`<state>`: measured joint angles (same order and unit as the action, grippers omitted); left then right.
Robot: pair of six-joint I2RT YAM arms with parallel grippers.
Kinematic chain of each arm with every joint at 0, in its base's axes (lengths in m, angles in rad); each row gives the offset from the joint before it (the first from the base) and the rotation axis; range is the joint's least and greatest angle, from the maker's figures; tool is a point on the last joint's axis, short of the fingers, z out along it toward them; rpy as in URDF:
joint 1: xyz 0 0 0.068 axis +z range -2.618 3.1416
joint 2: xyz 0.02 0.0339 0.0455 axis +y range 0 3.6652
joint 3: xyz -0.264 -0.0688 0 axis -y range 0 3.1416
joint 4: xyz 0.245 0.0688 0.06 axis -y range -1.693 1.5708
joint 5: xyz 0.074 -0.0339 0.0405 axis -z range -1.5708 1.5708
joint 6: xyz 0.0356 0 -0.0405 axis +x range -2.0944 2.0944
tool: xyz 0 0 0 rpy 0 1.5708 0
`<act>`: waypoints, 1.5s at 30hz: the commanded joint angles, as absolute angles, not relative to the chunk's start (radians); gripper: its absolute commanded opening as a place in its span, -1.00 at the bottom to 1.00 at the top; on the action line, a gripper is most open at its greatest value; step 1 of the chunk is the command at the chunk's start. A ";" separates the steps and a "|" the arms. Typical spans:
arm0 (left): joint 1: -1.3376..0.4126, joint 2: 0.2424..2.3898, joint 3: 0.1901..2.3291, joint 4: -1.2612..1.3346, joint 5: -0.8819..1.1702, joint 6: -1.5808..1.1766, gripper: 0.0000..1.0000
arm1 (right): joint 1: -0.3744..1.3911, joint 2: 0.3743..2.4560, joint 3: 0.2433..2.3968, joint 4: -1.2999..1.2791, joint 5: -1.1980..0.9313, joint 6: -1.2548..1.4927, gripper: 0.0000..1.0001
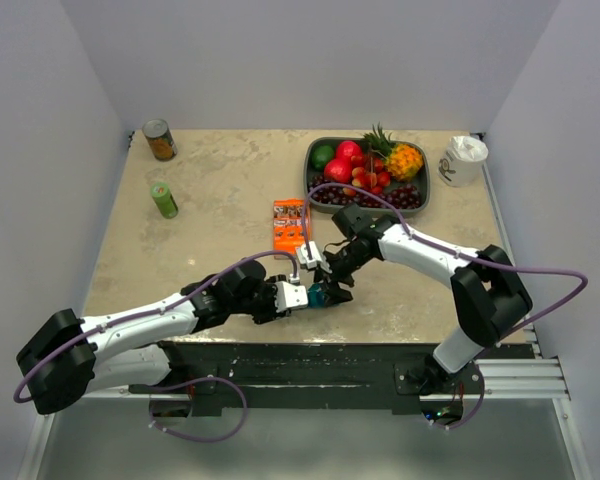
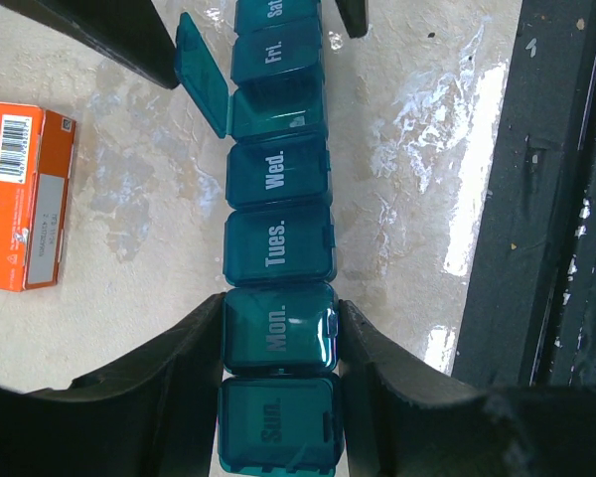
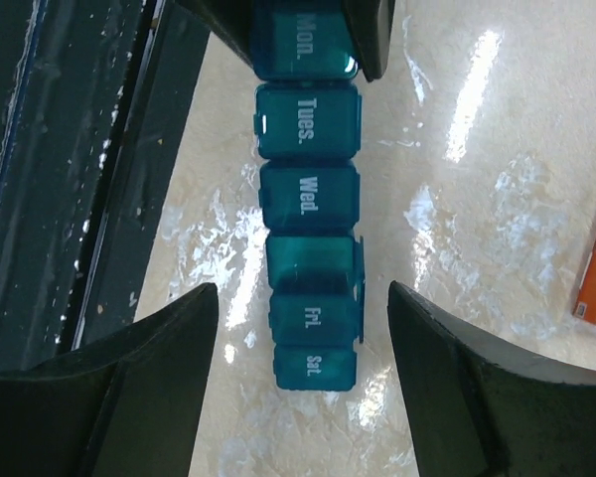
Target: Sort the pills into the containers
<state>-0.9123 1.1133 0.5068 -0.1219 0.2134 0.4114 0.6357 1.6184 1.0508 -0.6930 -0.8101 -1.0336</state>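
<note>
Beige mottled bench [image 1: 220, 225] bearing: tin can [image 1: 159, 139], far left; green bottle [image 1: 163, 199] nearer; orange box [image 1: 289, 224], centre; fruit tray [image 1: 309, 175] and white mug [image 1: 463, 160], far right; teal pill organiser [image 2: 278, 243] near the front edge.

Pill organiser [image 2: 278, 243]: translucent teal-blue, white day lettering.
Box [image 2: 20, 199]: orange, grey-white label panel, black barcode.
Surface [image 1: 220, 190]: mottled beige, glossy pale patches.
Bottle [image 1: 163, 199]: green.
Mug [image 1: 463, 160]: white.
Tray [image 1: 310, 172]: dark grey.
Cable [image 1: 550, 295]: purple.
Left end effector [image 2: 278, 306]: black fingers.
</note>
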 commanded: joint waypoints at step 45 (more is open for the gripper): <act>-0.853 1.409 0.649 -0.041 0.167 0.457 -1.00 | 0.388 1.442 1.058 -0.387 -0.686 -0.609 0.43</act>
<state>-0.8639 1.3376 0.5873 -0.0864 0.1886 0.4316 0.4068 1.4593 1.0355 -0.3691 -0.6285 -0.6022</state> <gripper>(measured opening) 0.483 0.710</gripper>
